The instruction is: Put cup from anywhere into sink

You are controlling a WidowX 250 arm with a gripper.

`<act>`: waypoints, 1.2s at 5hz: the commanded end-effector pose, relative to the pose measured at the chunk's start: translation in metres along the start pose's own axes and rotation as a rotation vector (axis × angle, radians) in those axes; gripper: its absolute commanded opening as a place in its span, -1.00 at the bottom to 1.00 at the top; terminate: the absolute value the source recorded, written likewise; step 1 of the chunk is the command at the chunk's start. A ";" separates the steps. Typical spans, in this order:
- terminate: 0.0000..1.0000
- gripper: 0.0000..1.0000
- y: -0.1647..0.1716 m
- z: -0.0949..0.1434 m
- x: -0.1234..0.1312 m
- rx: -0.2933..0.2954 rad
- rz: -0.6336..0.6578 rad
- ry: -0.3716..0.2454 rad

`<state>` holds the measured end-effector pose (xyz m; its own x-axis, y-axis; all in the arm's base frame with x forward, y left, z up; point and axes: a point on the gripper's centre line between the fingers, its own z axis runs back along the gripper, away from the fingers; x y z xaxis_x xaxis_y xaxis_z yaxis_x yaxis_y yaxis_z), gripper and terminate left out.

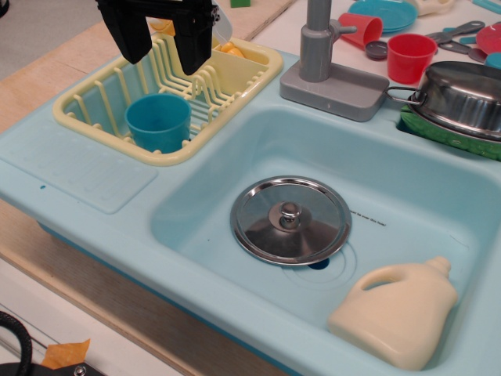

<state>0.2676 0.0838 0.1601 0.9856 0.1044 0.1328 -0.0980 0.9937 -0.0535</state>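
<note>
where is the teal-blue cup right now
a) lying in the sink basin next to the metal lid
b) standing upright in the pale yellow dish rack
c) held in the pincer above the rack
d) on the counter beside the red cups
b: the cup stands upright, mouth up, in the front part of the dish rack, while the pincer hangs above the rack with nothing between its fingers, and the sink holds only a metal lid and a cream bottle.

The teal cup [159, 121], pale yellow dish rack [168, 86] and light blue sink [407, 188] look like smooth plastic. The pot lid [290, 219] and far-right pot [462, 98] are shiny, mirror-like metal. The cream jug [399, 313] is matt plastic.
</note>
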 end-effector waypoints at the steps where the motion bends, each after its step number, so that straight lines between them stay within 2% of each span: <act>1: -1.00 1.00 0.000 0.000 0.000 0.000 0.000 0.000; 3: -1.00 1.00 0.001 -0.036 -0.003 -0.024 0.048 0.023; 4: -1.00 1.00 0.006 -0.045 -0.001 -0.032 0.065 0.037; 6: -1.00 1.00 0.014 -0.070 -0.004 -0.097 0.083 0.054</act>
<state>0.2713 0.0884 0.0794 0.9830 0.1770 0.0494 -0.1660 0.9706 -0.1744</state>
